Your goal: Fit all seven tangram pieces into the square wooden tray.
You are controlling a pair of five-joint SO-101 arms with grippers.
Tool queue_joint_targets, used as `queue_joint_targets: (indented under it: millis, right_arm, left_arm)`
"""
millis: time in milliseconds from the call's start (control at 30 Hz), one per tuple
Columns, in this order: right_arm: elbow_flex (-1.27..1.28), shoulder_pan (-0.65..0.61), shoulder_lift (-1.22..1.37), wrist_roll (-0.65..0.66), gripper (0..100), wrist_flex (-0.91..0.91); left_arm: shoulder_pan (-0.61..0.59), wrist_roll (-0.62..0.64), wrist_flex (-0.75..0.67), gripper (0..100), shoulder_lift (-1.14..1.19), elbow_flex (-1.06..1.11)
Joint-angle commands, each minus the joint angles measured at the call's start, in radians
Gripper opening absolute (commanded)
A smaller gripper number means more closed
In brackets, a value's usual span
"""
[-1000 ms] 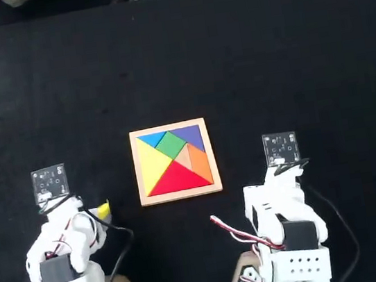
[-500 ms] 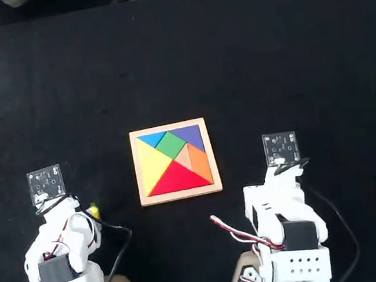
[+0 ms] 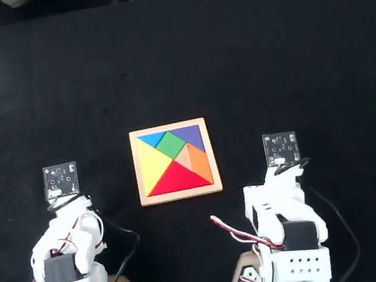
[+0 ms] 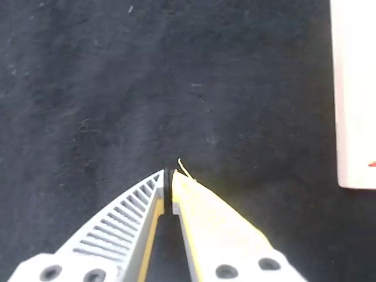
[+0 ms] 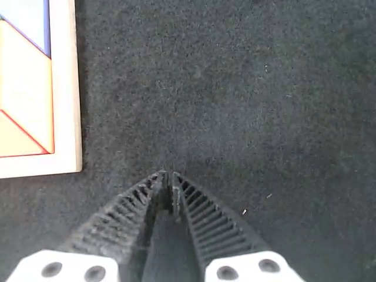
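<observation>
Square wooden tray (image 3: 180, 195) lies flat on the black-covered table (image 3: 287, 50), abt mid-width, nearer the near edge than the far one, btwn the two arms. All 7 tangram pcs sit inside it, flush, making a full square.

Pcs in the tray:
- Blue triangle (image 3: 151, 140) is in the far-L corner.
- Green square (image 3: 170, 144) is just beside it, set on its point, mid far side.
- Purple triangle (image 3: 191, 135) is in the far-R corner.
- Big yellow triangle (image 3: 153, 168) runs along the L side and big red triangle (image 3: 177, 179) along the near side, tips meeting at tray centre.
- Orange parallelogram (image 3: 201, 161) lies along the R side.
- Small pale peach triangle (image 3: 185, 157) sits btwn the orange piece and the centre, touching the green square.

L arm (image 3: 63, 246) stands by the table's near edge, L of the tray and apart from it. L gripper (image 4: 169, 176) has one white ribbed finger and one pale yellow finger, tips pressed together, holding nothing, over black cloth. The tray's pale rim lies off to one side, well apart from the tips.

R arm (image 3: 285, 211) stands by the near edge, R of the tray. R gripper (image 5: 169, 179) has two dark ribbed fingers, tips pressed together, holding nothing, over black cloth. It is near the tray's near-R corner but not touching it.
</observation>
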Motion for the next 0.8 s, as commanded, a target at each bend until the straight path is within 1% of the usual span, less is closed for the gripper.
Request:
queue_joint_targets:
  millis: [0,767]
  right_arm:
    - [-0.002,0.014,-0.035,0.011,1.1,0.006]
    - [-0.002,0.012,-0.044,0.011,1.1,0.009]
  left_arm:
    - [-0.047,0.002,0.005,3,-0.011,0.015]
    - [-0.058,0.000,0.006,3,-0.017,0.015]
